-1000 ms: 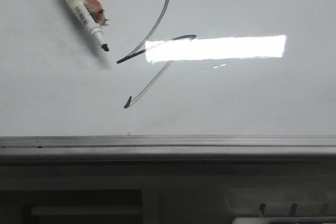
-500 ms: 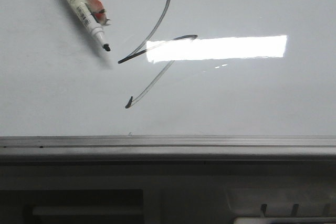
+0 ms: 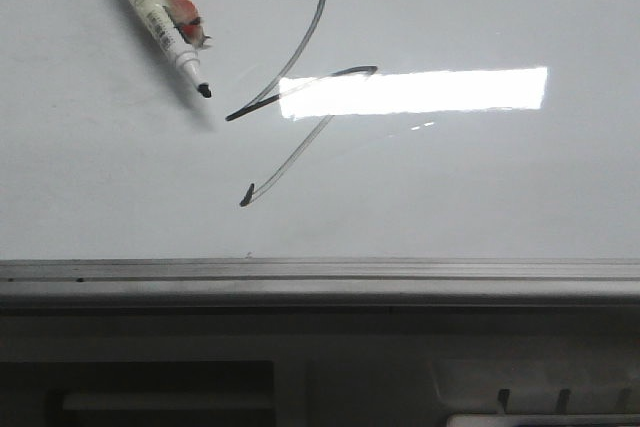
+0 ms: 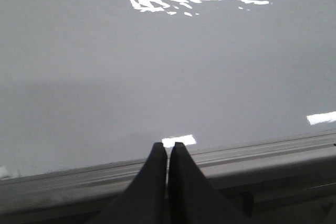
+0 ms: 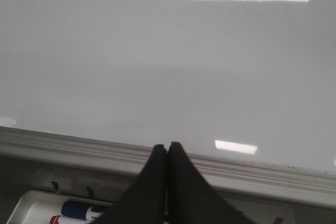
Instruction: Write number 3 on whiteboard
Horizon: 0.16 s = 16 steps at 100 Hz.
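A: Where is the number 3?

B: On the whiteboard, left of its middle in the front view. It is a thin black figure of two stacked zigzag strokes that slant down to the lower left. The upper stroke starts with a short flat bar, and the lower one ends in a small hook well above the rail.

A: Anything near it?

B: A marker lies on the board to the upper left of the figure. It is tilted, uncapped, with its black tip pointing down and to the right, close to the left point of the upper stroke but not touching it. Something red and crumpled sits against its barrel. A bright white rectangle of glare crosses the middle of the figure.

A: And the arms?

B: The left gripper has its dark fingers pressed together with only a hairline gap, holding nothing, above the grey rail at the board's edge. The right gripper is the same: fingers closed against each other, empty, over the rail. Beyond that rail a tray holds markers with blue and red parts.
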Available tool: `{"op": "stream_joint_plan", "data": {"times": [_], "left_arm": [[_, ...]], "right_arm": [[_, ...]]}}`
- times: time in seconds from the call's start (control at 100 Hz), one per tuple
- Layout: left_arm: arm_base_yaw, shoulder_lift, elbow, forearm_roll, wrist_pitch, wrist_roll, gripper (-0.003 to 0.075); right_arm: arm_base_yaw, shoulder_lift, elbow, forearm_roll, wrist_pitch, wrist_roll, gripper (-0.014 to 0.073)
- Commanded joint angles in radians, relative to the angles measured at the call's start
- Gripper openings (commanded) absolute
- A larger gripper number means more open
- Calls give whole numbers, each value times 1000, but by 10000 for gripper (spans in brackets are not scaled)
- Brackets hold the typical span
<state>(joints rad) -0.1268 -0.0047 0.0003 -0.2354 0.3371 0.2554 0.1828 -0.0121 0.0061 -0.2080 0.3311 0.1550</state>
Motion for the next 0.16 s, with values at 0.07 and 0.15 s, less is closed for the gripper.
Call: {"op": "stream_joint_plan", "data": {"times": [0.07, 0.15], "left_arm": [[4, -22, 11, -8, -50, -9, -20], [4, -22, 11, -8, -50, -9, -20]], "right_arm": [[-5, -14, 32, -24, -21, 3, -41], [-5, -14, 32, -24, -21, 3, -41]]}}
